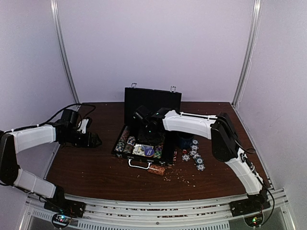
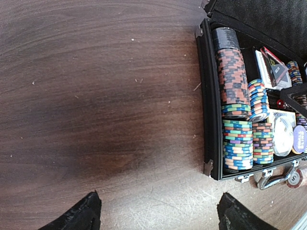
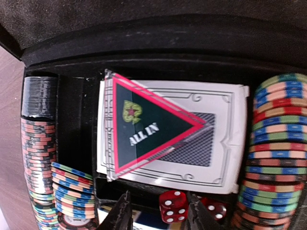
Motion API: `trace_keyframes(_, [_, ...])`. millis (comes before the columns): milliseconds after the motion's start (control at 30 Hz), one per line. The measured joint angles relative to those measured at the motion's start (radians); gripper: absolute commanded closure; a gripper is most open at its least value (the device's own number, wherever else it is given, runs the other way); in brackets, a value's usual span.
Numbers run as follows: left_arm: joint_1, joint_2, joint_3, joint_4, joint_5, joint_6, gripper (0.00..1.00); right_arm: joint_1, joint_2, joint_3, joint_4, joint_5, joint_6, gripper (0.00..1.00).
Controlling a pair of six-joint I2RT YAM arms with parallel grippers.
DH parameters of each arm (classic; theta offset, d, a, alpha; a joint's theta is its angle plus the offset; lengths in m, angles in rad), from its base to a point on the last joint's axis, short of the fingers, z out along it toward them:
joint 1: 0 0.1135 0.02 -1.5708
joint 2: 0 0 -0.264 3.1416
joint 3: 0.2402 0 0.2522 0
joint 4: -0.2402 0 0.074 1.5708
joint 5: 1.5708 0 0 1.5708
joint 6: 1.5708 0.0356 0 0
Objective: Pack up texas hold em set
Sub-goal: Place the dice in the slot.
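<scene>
**Bench** (image 1: 96, 167): dark wood, walled on three sides. The left half and the strip along the near edge are bare, apart from small specks (image 1: 177, 178) in front of the case.

**Case** (image 2: 210, 96): lies open at bench centre, nearer the far edge. Its lid (image 1: 152, 99) stands upright on the far side. The handle (image 1: 139, 164) faces the near edge.

**Right arm** (image 1: 192, 124): reaches from the near right corner across the case.

**Left arm** (image 1: 33, 136): lies along the left edge, well apart from the case.

**Left gripper** (image 2: 158, 213): hangs over bare bench between the case's left wall and the left edge. The jaws are spread wide with nothing between them.

**Right gripper** (image 3: 159, 215): is inside the case, over the middle compartment. The jaws are parted with one die between them, and a gap shows on the die's left side. No grip is visible.

**Cup** (image 1: 184, 140): dark, just beside the case's right wall and partly hidden by the right arm.

**Chips** (image 2: 232, 72): packed on edge in rows along the case's left wall. A further row (image 3: 276, 143) lies along the right side.

**Loose chips** (image 1: 195, 155): lie on the bench just right of the case. A row of brown chips (image 1: 157, 168) lies near the handle.

**Deck** (image 3: 216, 143): lies flat in the middle compartment against the far wall.

**Triangle** (image 3: 144, 129): marked "ALL IN". It lies on top of the deck and overhangs its far edge.

**Dice** (image 3: 173, 206): red with white pips, just on the near side of the deck. A second die (image 3: 216, 209) lies just right of the right finger.
</scene>
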Motion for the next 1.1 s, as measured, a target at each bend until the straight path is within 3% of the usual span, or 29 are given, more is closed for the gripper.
trace_keyframes(167, [0.000,0.000,0.000,0.000,0.000,0.000,0.13,-0.004,-0.013,0.000,-0.020,0.015,-0.012,0.67])
trace_keyframes(500, [0.000,0.000,0.000,0.000,0.000,0.000,0.13,-0.005,-0.018,0.000,-0.021,-0.006,-0.042,0.85])
trace_keyframes(767, [0.000,0.000,0.000,0.000,0.003,0.000,0.13,-0.003,-0.018,0.000,-0.018,-0.022,-0.051,0.92])
trace_keyframes(833, [0.000,0.000,0.000,0.000,0.003,0.000,0.13,-0.003,-0.018,0.000,-0.018,-0.023,-0.051,0.89])
trace_keyframes(1100, [0.000,-0.001,0.000,0.000,0.003,0.000,0.13,-0.003,-0.018,-0.001,-0.016,-0.026,-0.048,0.62])
